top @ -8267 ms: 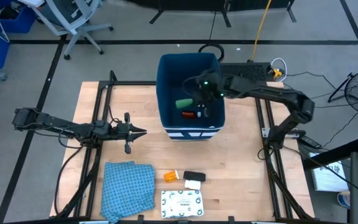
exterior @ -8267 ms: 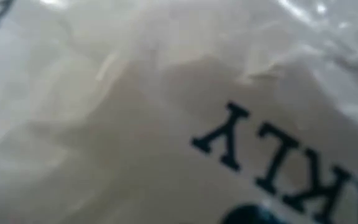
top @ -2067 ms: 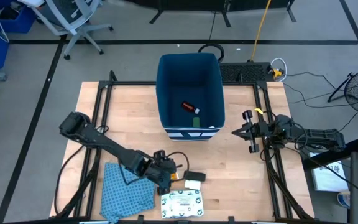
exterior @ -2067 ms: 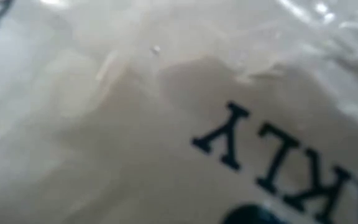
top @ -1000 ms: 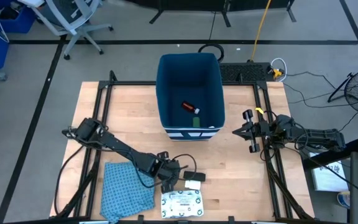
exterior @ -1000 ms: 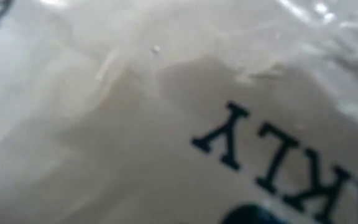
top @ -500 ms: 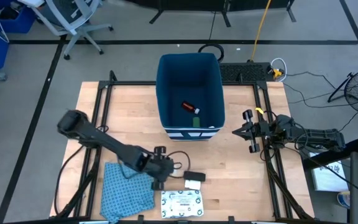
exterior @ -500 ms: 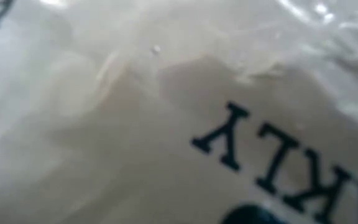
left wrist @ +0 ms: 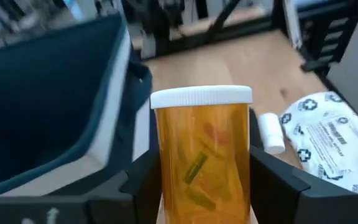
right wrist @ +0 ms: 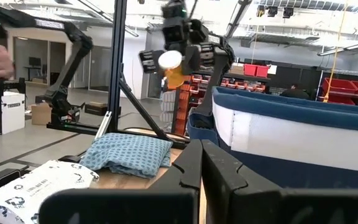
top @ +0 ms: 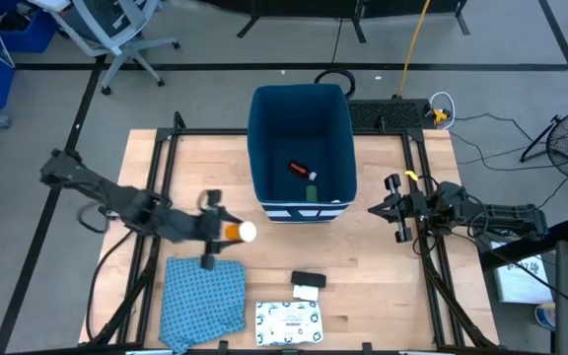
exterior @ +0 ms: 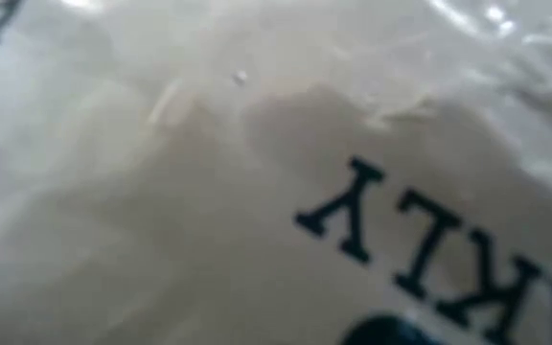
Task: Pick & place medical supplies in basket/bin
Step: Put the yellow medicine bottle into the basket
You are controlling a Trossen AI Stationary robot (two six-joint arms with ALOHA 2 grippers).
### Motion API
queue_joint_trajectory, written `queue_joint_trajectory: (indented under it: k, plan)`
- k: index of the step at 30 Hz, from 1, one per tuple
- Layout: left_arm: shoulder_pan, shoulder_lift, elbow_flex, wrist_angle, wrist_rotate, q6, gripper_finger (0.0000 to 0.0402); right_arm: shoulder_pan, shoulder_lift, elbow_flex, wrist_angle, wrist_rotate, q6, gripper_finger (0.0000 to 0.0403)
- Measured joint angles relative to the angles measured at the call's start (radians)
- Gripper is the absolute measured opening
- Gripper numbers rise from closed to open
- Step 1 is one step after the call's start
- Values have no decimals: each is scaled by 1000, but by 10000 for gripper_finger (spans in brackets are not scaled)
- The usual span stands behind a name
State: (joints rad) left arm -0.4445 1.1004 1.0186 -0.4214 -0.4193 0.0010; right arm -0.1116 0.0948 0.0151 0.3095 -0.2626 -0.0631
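Two arms: left one working, right one waiting.
Left gripper (top: 227, 230): clamping an orange pill bottle (top: 237, 231) with white cap, hanging above the table just left of the bin.
Blue cloth (top: 203, 298): lying at near left.
Pouch (top: 287, 321): lying near-centre, small white bottle (top: 307, 292) beside it.
Bin (top: 301, 110): standing centre-far, holding a red-orange tube (top: 298, 170).
Right gripper (top: 390, 208): resting right of the bin, fingers pressed together.

The whole table (top: 383, 286) is seen from straight overhead in the high view. The low view is blocked at very close range by a white printed pouch (exterior: 257, 192). The bin (left wrist: 48, 112) and pouch are viewed closely from the left wrist. From the right wrist, a level view across the table is given, sharing the bin (right wrist: 291, 134) and blue cloth (right wrist: 126, 155).
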Motion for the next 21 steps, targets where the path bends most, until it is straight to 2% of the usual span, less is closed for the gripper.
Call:
queue_joint_trajectory:
  k: [6,12,17,21]
  plan:
    - [72,-282,-276,220,-2,61,194,0,0,0,-4,0,0,0]
    - [179,-529,-522,340,40,-6,191,0,10,0,-5,0,0,0]
    - [249,-653,-686,479,99,-30,193,0,25,0,-1,1,0,0]
    - [287,-701,-789,588,145,-37,188,0,36,0,8,2,0,0]
